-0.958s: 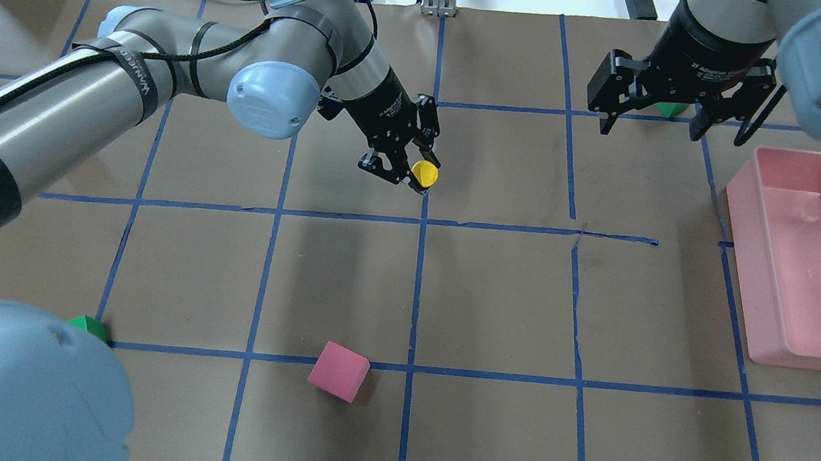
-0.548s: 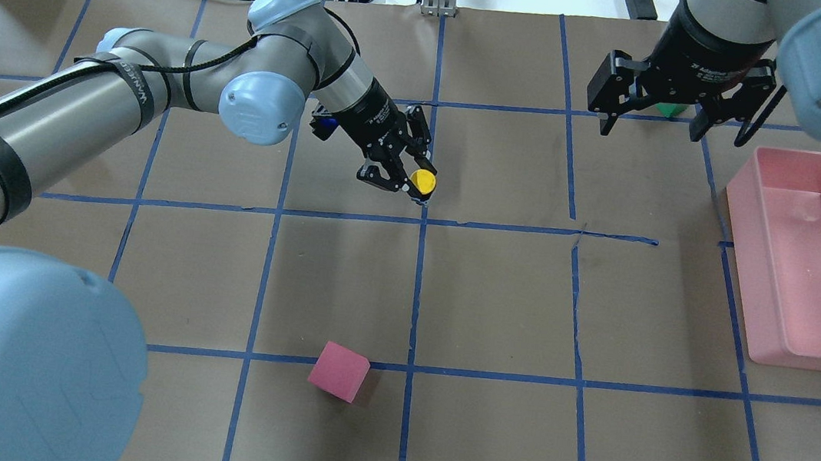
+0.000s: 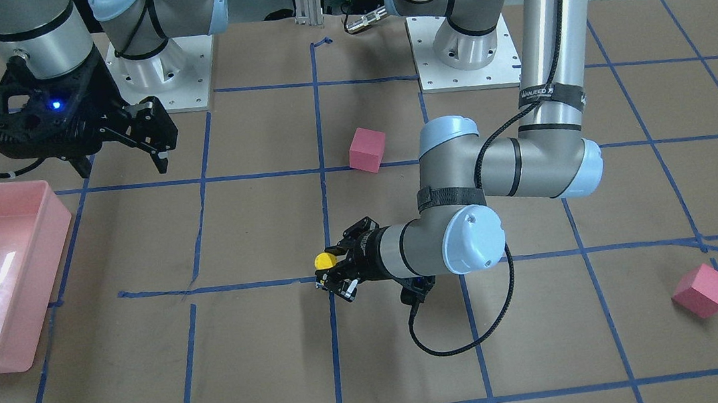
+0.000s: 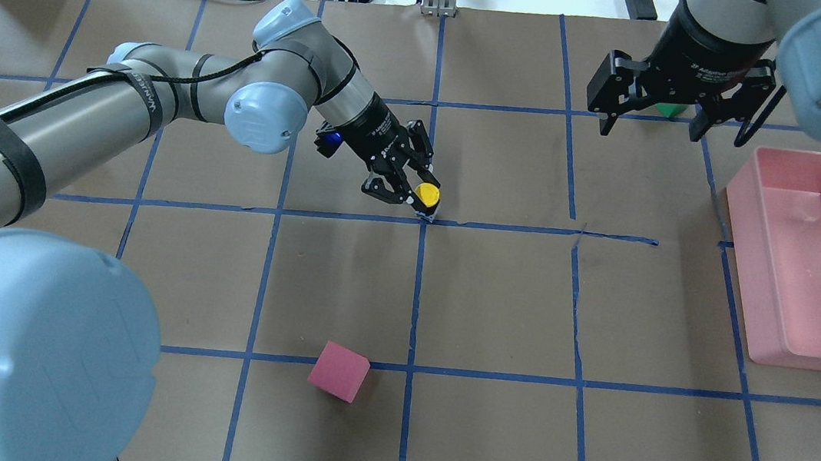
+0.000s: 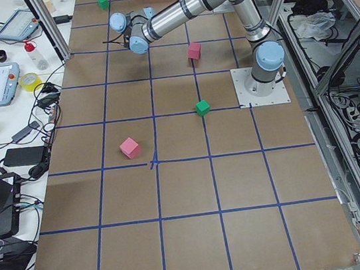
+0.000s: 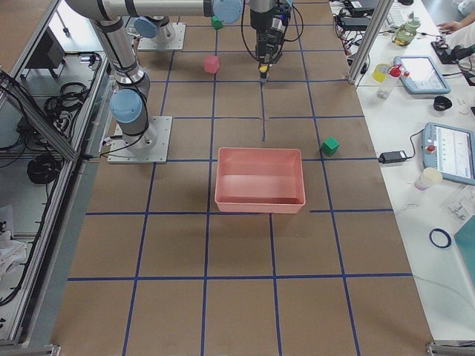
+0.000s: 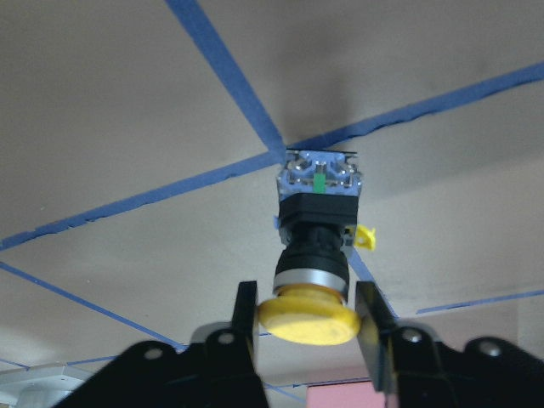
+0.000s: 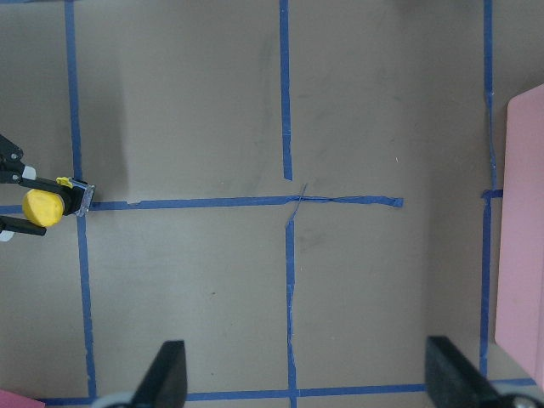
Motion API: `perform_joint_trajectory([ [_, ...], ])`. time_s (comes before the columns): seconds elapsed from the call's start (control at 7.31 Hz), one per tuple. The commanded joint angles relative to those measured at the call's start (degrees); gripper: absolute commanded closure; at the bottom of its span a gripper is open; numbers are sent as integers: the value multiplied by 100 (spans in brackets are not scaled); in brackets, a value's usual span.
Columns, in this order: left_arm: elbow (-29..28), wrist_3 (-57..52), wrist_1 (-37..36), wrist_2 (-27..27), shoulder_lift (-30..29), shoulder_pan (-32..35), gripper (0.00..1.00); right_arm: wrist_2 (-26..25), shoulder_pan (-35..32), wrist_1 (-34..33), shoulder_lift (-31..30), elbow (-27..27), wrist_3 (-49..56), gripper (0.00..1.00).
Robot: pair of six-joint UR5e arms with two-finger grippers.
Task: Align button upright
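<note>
On the overhead view, the left gripper (image 4: pixel 418 195) pinches the button (image 4: pixel 427 194) by its yellow cap, low over the table (image 4: pixel 495 302), at a crossing of blue tape lines; the button is tilted, not upright. The right gripper (image 4: pixel 653 125) hangs well apart at the far side, jaws spread, nothing between them; a green cube (image 4: pixel 673 110) lies just behind it; the pink bin (image 4: pixel 746 300) sits at the table's right side; a pink cube (image 4: pixel 339 371) lies on the near side, well apart from the button.

Front-facing view: the left arm's wrist lies nearly level, close to the table; the yellow cap shows at the jaw tips.

Left wrist view: two fingers (image 7: pixel 246 316) clamp the cap on opposite sides; the black body and grey base extend away from the camera — the base sits at the tape crossing; whether it touches the paper cannot be told.

Right wrist view: both fingertips (image 8: pixel 170 374) stand wide apart at the lower edge; the button appears at the left edge, cap offset from base.

Side views: the button is too small to make out.
</note>
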State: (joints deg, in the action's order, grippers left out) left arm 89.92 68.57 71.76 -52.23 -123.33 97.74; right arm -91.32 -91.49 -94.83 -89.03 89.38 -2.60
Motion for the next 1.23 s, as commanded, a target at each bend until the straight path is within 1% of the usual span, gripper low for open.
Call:
perform_joint_trajectory([
  [0.0,8,94,48,-51,-24,0,5,-9,0,0,0,0,5,0],
  [0.14,8,243,48,-42,19,0,0,-9,0,0,0,0,-4,0],
  [0.27,-79,175,48,-234,115,0,0,-9,0,0,0,0,5,0],
  [0.41,-158,-200,31,-1123,264,0,0,-9,0,0,0,0,5,0],
  [0.55,-237,-709,100,-1462,527,8,0,0,0,0,0,0,5,0],
  [0.68,-229,-1305,136,-1927,869,52,0,0,0,-9,0,0,-4,0],
  [0.82,-255,-2164,580,-2497,1255,52,0,-9,0,-9,0,0,-4,0],
  [0.96,-221,-3521,967,-3147,1685,52,0,0,0,-9,0,0,-4,0],
  [1.1,-168,-4518,1284,-3493,2064,61,0,-9,0,-9,0,0,-4,0],
])
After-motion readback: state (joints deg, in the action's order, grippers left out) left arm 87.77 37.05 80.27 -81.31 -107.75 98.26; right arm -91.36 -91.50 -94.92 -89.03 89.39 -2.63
